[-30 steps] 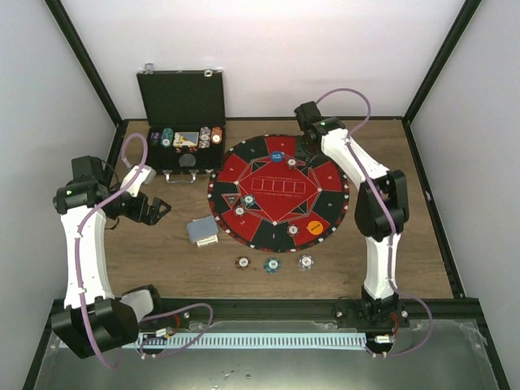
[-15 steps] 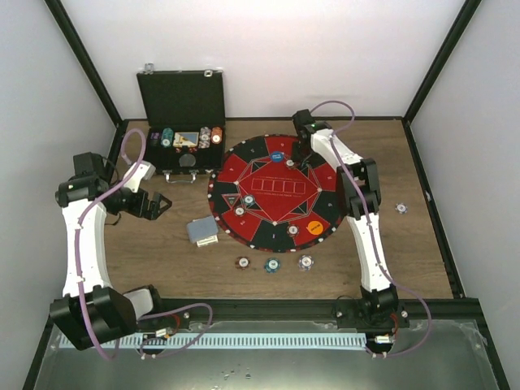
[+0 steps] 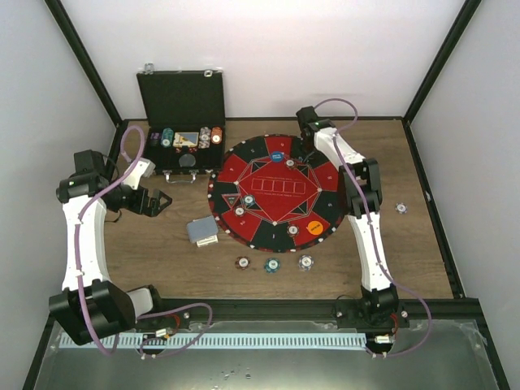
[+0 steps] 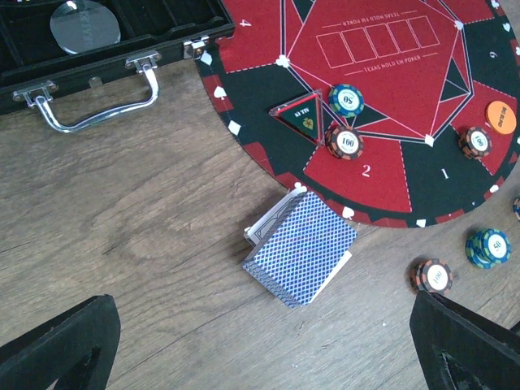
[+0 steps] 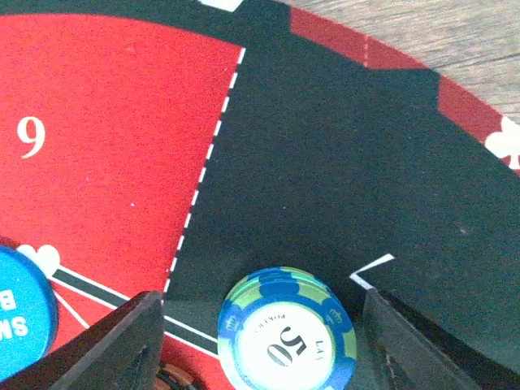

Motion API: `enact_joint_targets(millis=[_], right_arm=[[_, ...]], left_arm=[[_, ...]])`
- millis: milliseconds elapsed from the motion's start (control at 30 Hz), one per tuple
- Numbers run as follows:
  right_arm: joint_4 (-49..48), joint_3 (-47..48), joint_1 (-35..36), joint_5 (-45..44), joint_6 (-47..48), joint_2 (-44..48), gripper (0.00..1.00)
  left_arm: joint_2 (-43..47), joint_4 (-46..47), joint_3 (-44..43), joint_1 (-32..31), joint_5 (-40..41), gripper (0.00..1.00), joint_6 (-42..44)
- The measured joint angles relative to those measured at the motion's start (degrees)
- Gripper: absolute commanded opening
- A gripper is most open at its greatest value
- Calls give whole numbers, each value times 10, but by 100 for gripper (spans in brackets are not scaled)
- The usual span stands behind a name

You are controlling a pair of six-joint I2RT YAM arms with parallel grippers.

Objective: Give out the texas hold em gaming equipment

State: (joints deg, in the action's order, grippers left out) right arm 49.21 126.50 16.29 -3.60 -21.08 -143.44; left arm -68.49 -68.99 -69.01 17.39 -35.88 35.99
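My right gripper (image 5: 260,345) is open low over the far side of the round mat (image 3: 276,191). A teal chip (image 5: 286,333) marked 50 lies on the mat between its fingers. The blue button (image 5: 20,325) is just left of it. My left gripper (image 4: 260,357) is open and empty above the table, left of the mat. The blue-backed card deck (image 4: 302,248) lies on the wood ahead of it. The orange button (image 3: 315,228) and several chips sit on the mat. Three chips (image 3: 271,264) lie in a row on the wood near the mat's front edge.
The open black case (image 3: 180,122) with more chips stands at the back left, its metal handle (image 4: 97,101) toward the left gripper. A single white chip (image 3: 400,208) lies on the wood at the right. A dark triangle marker (image 4: 302,120) sits on the mat.
My right arm has folded its elbow in toward the mat, uncovering the white chip on the right. My left gripper has shifted slightly toward the back.
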Motion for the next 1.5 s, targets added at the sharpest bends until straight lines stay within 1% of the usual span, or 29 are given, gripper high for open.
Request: enact_joint_targets(millis=[67,200,300,367,500,600,667,767,800,967,1133,1333,1500], right_arm=[[1,3,0,2,3,0,75],[17,6,-2,-2,3,5,76],[27,-11,-2,-5,-5,36,76],[21,-67,0,-10,-10,97,76],[-10,-232,22,-31,-25,266,78],[-39,-365,83,-58,-45,399,81],[-50,-443,159,-72,-68,469,82],[-54,-525,264,-76,-108,518,85],[-54,-556,301,-77,-126,529,85],[-36,-642,403,-78,-202,534,88],[-36,-660,468,-69,-253,530,89],[-62,-675,504,-44,-277,492,88],[-77,-681,511,-30,-282,463,85]], left_arm=[[0,1,0,0,0,100,0],[0,4,0,0,4,100,0],[1,4,0,0,8,100,0],[2,4,0,0,10,100,0],[2,3,0,0,13,100,0],[5,3,0,0,13,100,-1],[11,4,0,0,13,100,-1],[24,4,1,0,13,100,-1],[28,4,3,0,13,100,-1],[33,7,8,0,16,100,-4],[35,8,8,0,21,100,-5],[43,8,8,0,29,100,-4],[43,10,8,0,37,100,-4]])
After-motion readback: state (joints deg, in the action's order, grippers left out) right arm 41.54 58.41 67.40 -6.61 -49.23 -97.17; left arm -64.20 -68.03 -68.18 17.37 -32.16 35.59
